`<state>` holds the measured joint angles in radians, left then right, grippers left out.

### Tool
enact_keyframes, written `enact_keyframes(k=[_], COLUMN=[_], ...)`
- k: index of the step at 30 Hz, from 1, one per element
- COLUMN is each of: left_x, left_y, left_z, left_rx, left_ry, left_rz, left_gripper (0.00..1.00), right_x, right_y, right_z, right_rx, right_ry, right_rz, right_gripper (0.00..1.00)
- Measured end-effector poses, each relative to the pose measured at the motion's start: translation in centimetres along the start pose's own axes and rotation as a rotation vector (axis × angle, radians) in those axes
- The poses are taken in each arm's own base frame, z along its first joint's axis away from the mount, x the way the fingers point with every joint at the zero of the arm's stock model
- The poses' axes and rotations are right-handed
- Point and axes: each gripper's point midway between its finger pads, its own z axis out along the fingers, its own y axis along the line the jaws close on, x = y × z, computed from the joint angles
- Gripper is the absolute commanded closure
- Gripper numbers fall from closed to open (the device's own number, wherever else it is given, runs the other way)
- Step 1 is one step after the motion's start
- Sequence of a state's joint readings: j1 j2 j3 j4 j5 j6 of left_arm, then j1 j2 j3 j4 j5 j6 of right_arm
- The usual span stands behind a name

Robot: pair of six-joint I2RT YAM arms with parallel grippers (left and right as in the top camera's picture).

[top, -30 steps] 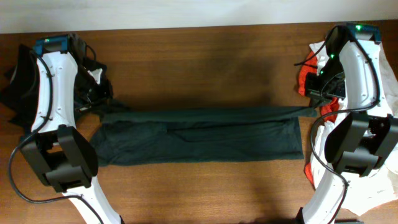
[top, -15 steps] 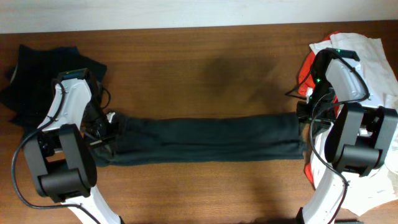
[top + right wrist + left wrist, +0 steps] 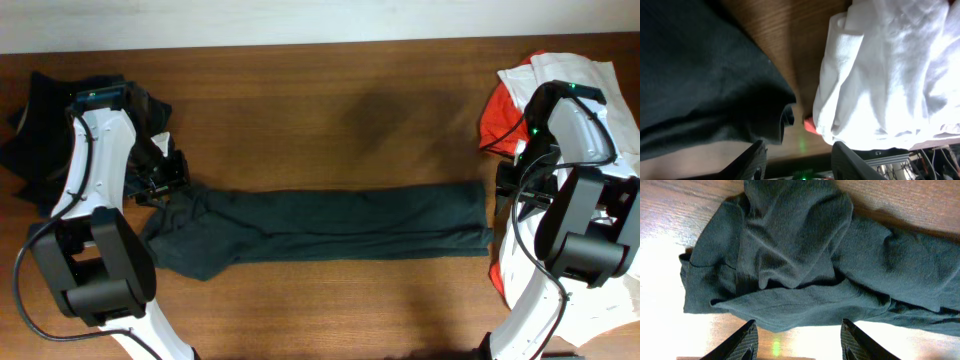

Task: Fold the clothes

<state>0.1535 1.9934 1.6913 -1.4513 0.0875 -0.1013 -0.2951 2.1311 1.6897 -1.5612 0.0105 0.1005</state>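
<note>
A dark green garment [image 3: 330,222] lies as a long folded strip across the table, its left end rumpled [image 3: 790,255]. My left gripper [image 3: 165,176] hovers just behind that left end, open, with nothing between its fingers [image 3: 747,341]. My right gripper [image 3: 506,186] is at the strip's right end, also open and empty. In the right wrist view the garment's corner [image 3: 705,75] lies to the left of the gripper [image 3: 802,160] and a white cloth [image 3: 890,65] to the right.
A heap of black clothes [image 3: 40,110] sits at the back left behind the left arm. White clothes [image 3: 570,75] and a red piece [image 3: 497,120] are piled at the right edge, close to the right arm. Bare wooden table [image 3: 330,110] shows behind the strip.
Both grippers carried the garment's back edge forward over it, narrowing the strip, then opened and let go. The left arm has drawn back and the left end has slumped.
</note>
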Motion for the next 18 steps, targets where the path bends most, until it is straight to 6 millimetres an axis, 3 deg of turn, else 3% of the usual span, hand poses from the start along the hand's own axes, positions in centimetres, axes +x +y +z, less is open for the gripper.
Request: enact_keyframes(k=[5,7,15,18], left_x=[0.1,1.1,3.0,3.2], left_y=[0.9,1.2,2.6,0.5], left_z=[2.4,4.0,4.1,4.1], left_rx=[-0.04,-0.05,-0.037,0.058], left_ry=[0.01,0.051,0.131,0.142], left_rz=[-0.001,-0.007,-0.065,-0.019], left_gripper=[0.46,0.46,0.46,0.46], right_x=[-0.5,-0.5,-0.5,-0.4], right_y=[0.0,0.1,0.1,0.0], right_z=[0.0,0.0,0.0,0.0], right_rx=[-0.002,-0.002,-0.002,-0.002], right_ry=[-0.018,-0.018,-0.018,-0.017], right_rz=[0.0,0.001,0.0,0.001], right_gripper=[0.53,0.53,0.52,0.52])
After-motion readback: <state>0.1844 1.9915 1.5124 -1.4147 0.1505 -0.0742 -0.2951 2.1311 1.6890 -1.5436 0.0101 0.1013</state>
